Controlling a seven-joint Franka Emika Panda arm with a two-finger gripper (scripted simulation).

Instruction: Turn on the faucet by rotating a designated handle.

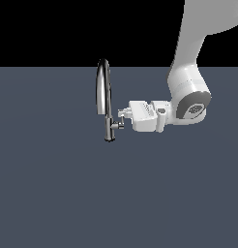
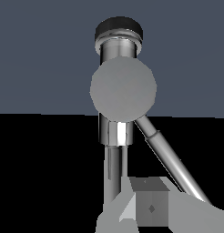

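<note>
Externally, end effector [image 1: 122,115] meets faucet [image 1: 104,92] stub; grip state unclear. Wrist alone shows handle [image 2: 170,161] slanting.

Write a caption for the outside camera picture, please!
Robot fingers reach sideways to the faucet's little handle.

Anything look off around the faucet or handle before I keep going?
Nothing stands out. The faucet stands upright and looks intact, its handle sticks out on the side facing the gripper, and nothing looks bent, broken or spilled.
</note>
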